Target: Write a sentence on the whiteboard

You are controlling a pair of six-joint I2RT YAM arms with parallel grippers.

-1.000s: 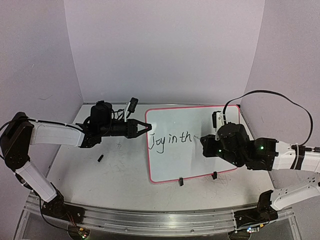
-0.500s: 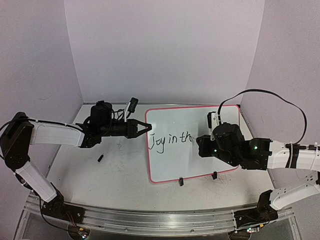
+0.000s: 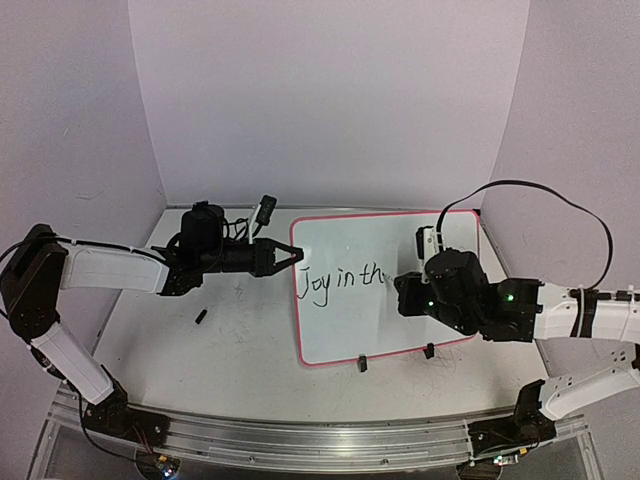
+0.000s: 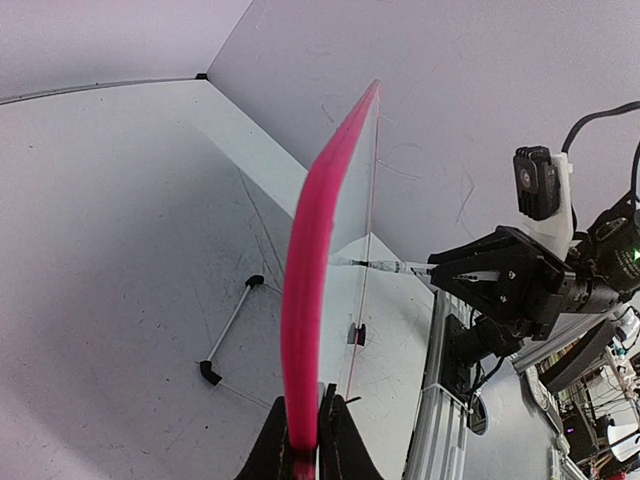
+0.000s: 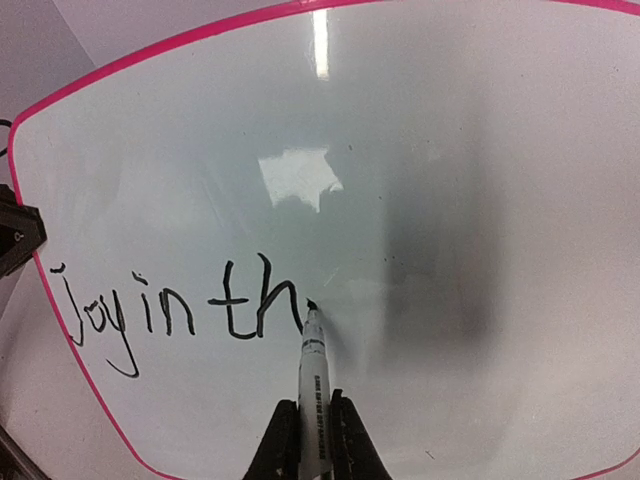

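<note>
Top view: the whiteboard (image 3: pixel 380 315) lies centre-right on the table (image 3: pixel 230 330), with "Joy in th" on its left half. The left gripper (image 3: pixel 290 256) pinches its left edge and the right gripper (image 3: pixel 402 288) sits over mid-board. Left wrist: jaws closed on the board's rim, seen edge-on. Right wrist, unlike the top view, shows the marker (image 5: pixel 313 385) clamped, tip touching just after the "h". I judge this mid-sentence; next comes an "e", stroked rightward.
</note>
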